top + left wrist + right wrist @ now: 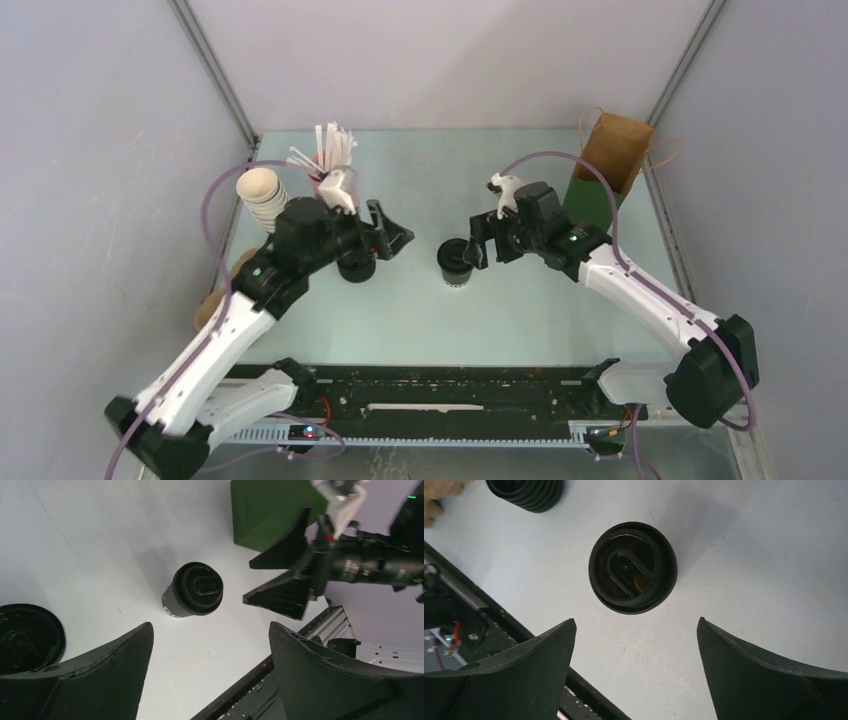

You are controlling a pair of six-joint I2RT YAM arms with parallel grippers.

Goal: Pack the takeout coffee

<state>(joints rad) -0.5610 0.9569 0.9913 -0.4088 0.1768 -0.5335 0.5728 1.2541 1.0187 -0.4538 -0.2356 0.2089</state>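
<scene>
The takeout coffee (455,262), a small dark cup with a round black lid, stands upright in the middle of the table. It also shows in the left wrist view (195,590) and the right wrist view (633,567). My right gripper (474,245) is open and empty just right of the cup, not touching it; in its own view (636,622) the cup lies ahead of the fingers. My left gripper (398,232) is open and empty a little to the cup's left (210,630). The brown paper bag (612,160) with a green lower part stands at the back right.
A stack of loose black lids (357,268) sits under the left wrist and shows in both wrist views (25,635) (526,492). Lidless cream cups (262,195) and a holder of white straws (325,155) stand at the back left. A brown item (215,300) lies at the left edge.
</scene>
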